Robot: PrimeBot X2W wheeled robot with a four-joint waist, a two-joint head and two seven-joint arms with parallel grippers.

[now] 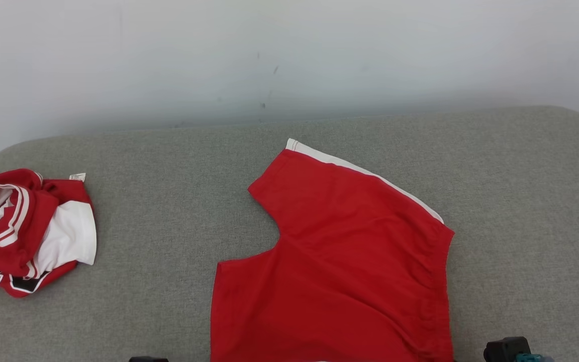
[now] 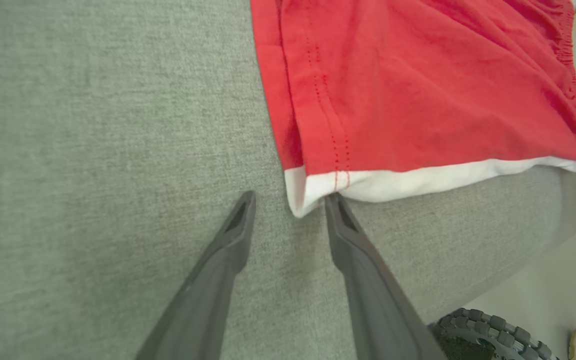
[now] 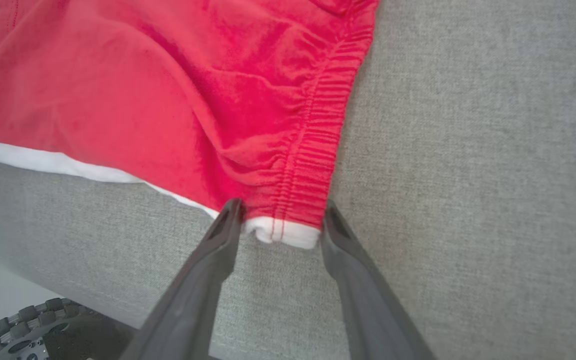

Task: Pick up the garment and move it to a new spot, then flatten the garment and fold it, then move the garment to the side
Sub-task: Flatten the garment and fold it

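The left fingers (image 2: 220, 257) are standing open just above the grey fabric-covered bench (image 2: 93, 125). The corner of the red garment (image 2: 418, 90), a pair of shorts with white side trim, is lying between their tips. One tip is touching the white trim at that corner, while the other is hanging over bare grey fabric just beside it. Beyond these fingers the red cloth is spreading away flat, its stitched hem running up from the corner.

The right fingers (image 3: 203, 285) are also standing apart, straddling the garment's (image 3: 168, 100) other near corner, where the gathered elastic waistband ends in a small white tab. Both tips are sitting right against the sides of that corner, and the cloth between them is not looking pinched. Off to one side of these fingers a knobbly dark wheel (image 3: 18, 325) is showing below the bench edge.

From the head view the garment (image 1: 340, 261) is lying spread out on the bench (image 1: 169, 176), its near edge running out of the bottom of the frame. A second, crumpled red and white jersey (image 1: 23, 231) is lying well apart from it at the bench's left end.
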